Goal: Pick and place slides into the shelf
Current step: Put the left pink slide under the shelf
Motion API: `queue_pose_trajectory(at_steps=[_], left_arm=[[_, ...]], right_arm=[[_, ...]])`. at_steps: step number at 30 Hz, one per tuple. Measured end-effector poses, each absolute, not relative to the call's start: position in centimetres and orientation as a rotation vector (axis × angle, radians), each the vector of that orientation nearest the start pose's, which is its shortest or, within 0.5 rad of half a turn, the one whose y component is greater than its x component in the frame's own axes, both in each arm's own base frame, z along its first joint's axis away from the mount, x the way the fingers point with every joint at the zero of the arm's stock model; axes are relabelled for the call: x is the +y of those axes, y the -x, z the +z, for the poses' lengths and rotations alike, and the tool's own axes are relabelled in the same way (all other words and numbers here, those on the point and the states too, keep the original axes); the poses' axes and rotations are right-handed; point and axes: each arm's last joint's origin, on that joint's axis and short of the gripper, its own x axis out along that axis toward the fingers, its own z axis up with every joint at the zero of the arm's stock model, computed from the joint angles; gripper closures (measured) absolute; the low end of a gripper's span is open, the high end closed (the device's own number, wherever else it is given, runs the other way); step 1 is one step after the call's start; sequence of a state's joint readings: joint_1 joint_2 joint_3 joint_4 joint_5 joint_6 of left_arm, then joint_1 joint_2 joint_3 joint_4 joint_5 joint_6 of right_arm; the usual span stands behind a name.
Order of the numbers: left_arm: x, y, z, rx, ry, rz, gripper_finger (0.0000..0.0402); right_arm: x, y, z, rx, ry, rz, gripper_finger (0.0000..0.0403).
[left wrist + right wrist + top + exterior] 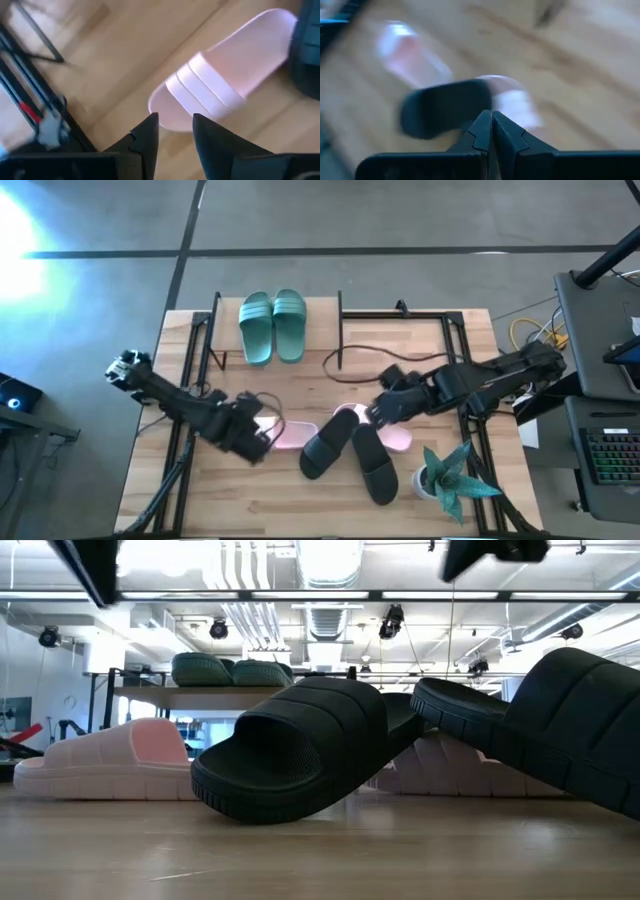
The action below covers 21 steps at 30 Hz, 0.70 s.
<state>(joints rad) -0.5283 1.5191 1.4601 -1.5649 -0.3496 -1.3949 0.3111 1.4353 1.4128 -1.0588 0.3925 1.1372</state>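
Two green slides (272,325) lie side by side on the shelf's top board (320,330) at the far middle of the table. One pale pink slide (293,432) lies flat on the table. My left gripper (265,430) hovers open over its left end (175,122). The other pink slide (395,438) lies partly under the black pair. My right gripper (372,412) is shut (491,120) and hovers above it. One black slide (300,755) lies tilted on the table. The second black slide (560,720) rests one end on its strap.
A green spiky potted plant (452,475) stands near the table's right near corner. A black cable (350,355) loops across the table by the shelf. Black side rails (190,360) run along both sides of the tabletop. Bare wood shows along the near edge (250,500).
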Motion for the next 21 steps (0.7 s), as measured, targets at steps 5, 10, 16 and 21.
queue_pose_trajectory(at_steps=[5,10,16,21], left_arm=[[-14.4,-19.4,32.4,1.120,0.569,0.833,0.0295],[-16.7,-17.1,32.7,1.092,0.586,0.776,0.0295],[-18.3,-15.7,30.8,1.063,0.620,0.846,0.0295],[-18.5,-15.9,26.7,1.011,0.681,0.863,0.0295]], right_arm=[[8.4,-29.8,31.3,0.689,-0.778,-0.349,0.0394],[8.2,-32.2,28.8,0.648,-0.870,-0.204,0.0394],[7.9,-34.3,25.4,0.713,-0.950,-0.225,0.0394],[8.2,-35.7,24.1,0.749,-0.946,-0.222,0.0394]])
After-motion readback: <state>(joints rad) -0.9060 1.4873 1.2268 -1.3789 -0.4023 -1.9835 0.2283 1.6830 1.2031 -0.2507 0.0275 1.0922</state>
